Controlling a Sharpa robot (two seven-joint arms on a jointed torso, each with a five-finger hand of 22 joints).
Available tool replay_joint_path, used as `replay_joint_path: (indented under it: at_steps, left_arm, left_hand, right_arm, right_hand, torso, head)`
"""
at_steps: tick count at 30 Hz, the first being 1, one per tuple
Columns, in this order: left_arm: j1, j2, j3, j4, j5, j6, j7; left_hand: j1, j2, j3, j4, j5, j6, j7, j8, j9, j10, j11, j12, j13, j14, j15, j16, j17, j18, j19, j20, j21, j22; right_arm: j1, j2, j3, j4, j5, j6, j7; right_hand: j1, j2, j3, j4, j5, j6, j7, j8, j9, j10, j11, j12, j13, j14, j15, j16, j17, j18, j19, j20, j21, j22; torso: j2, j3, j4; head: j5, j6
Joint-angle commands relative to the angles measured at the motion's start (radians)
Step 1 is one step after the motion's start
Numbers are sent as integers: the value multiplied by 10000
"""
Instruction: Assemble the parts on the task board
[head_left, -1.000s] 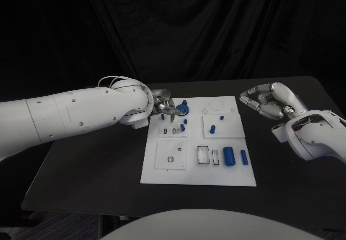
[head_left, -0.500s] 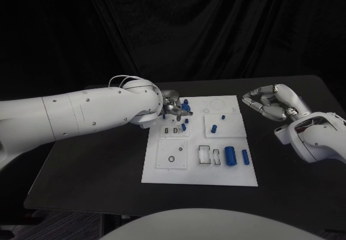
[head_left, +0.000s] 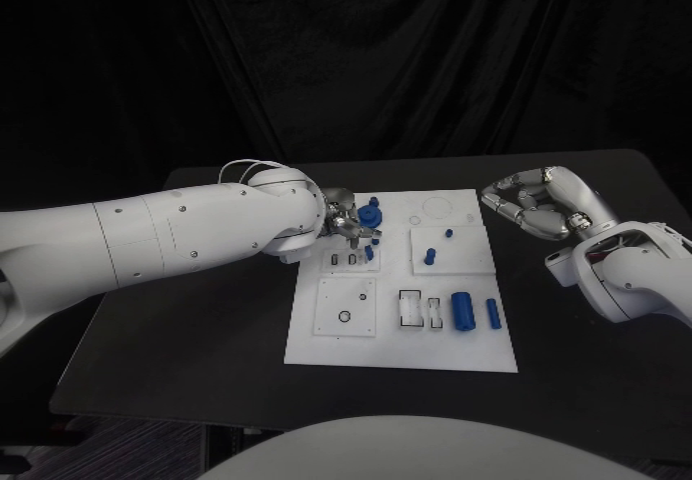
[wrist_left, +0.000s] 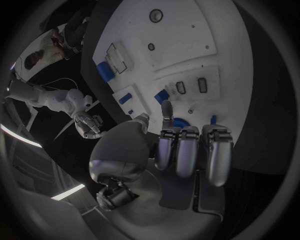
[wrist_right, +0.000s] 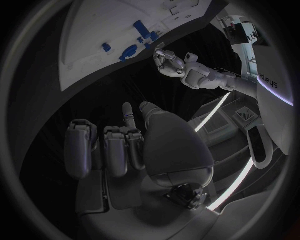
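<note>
The white task board (head_left: 476, 345) lies mid-table. At its far left corner sits a round blue part (head_left: 372, 212), and my left hand (head_left: 343, 222) is right against it, fingers curled. In the left wrist view the curled fingers (wrist_left: 187, 150) cover most of this blue part (wrist_left: 181, 123), so a grip cannot be made out. Small blue pegs (head_left: 369, 252) stand just beyond the fingers. A thick blue cylinder (head_left: 460, 310) and a slim one (head_left: 490, 313) lie on the board's near right. My right hand (head_left: 537, 204) hovers off the board's far right corner, fingers curled in on nothing.
More blue pegs (head_left: 428, 258) stand on the raised square plate at the board's far right. A plate with a small ring (head_left: 343, 318) sits near left. Bare black table (head_left: 188, 340) surrounds the board. The right wrist view shows the board (wrist_right: 94, 30) and my left hand (wrist_right: 169, 62).
My left hand and arm have edged to the right, further over the board's far left corner, staying by the round blue part. The right hand has stayed put.
</note>
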Motion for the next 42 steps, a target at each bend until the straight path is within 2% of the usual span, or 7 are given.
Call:
replay_joint_path:
  at_steps: [1, 14, 27, 35, 39, 42]
  left_arm:
    - [-49, 31, 7, -18, -34, 21, -147]
    - [-149, 144, 8, -137, -34, 30, 17]
    - [-218, 308, 8, -416, -34, 115, 210]
    - [-315, 408, 8, -565, -34, 18, 308]
    - [-349, 450, 8, -603, -34, 38, 334]
    - [-378, 483, 8, -635, -34, 59, 343]
  left_hand:
    - [102, -5, 2, -71, -10, 50, -37, -45, 33, 1039, -65, 35, 2630, 1037, -86, 26, 2630, -62, 1052, -52, -34, 2632]
    - [280, 29, 38, -98, 147, 82, -70, -148, 135, 1039, -107, 35, 2630, 1037, -132, 26, 2630, -62, 1052, -98, -34, 2632]
    - [397, 58, 66, -93, 272, 1, -51, -355, 178, 1039, -108, 35, 2630, 1037, -149, 26, 2630, -62, 1052, -122, -34, 2632]
    - [439, 68, 78, -97, 303, -11, -45, -436, 181, 1039, -103, 35, 2630, 1037, -149, 26, 2630, -62, 1052, -123, -34, 2632]
    - [454, 70, 83, -102, 314, -9, -44, -455, 182, 1039, -103, 35, 2630, 1037, -149, 26, 2630, -62, 1052, -123, -34, 2632]
    - [454, 70, 83, -102, 314, -9, -44, -455, 182, 1039, -103, 35, 2630, 1037, -149, 26, 2630, -62, 1052, -123, -34, 2632]
  right_arm:
    - [-16, -9, 7, 0, 4, -79, -138]
    - [-17, 94, 7, -50, 4, -13, -188]
    - [-18, 157, 8, -104, 4, 68, -281]
    - [-19, 185, 8, -119, 4, 119, -317]
    - [-19, 200, 8, -128, 4, 146, -345]
    - [-19, 209, 8, -135, 4, 171, -362]
  right_hand:
    - [84, -11, 57, -7, 28, -88, -14, 32, 14, 1052, 46, 27, 2634, 1032, 80, 63, 2634, -186, 355, 74, -21, 2159]
    - [97, -13, 59, -5, 24, -97, -11, 36, 14, 1052, 49, 27, 2634, 1032, 82, 63, 2634, -184, 350, 76, -32, 2155]
    - [117, -13, 65, -7, 26, -110, -8, 38, 14, 1052, 51, 27, 2634, 1032, 84, 63, 2634, -180, 343, 78, -49, 2150]
    - [129, -11, 69, -9, 28, -115, -8, 41, 14, 1052, 52, 27, 2634, 1032, 85, 63, 2634, -179, 341, 79, -53, 2149]
    - [141, -9, 74, -11, 31, -119, -7, 44, 15, 1052, 53, 27, 2634, 1032, 86, 63, 2634, -177, 338, 80, -60, 2146]
    - [157, -5, 80, -14, 35, -122, -7, 49, 16, 1052, 54, 27, 2634, 1032, 87, 63, 2634, -175, 334, 81, -68, 2143]
  torso:
    - [-3, 7, 14]
    - [-20, -17, -6]
    - [-39, -4, 7]
    - [-37, -3, -7]
    - [-38, -15, 13]
    - [-36, -16, -5]
  head:
    - [-26, -6]
    - [7, -6]
    - [-47, -6]
    - [-42, -6]
    - [-56, -6]
    - [-36, -6]
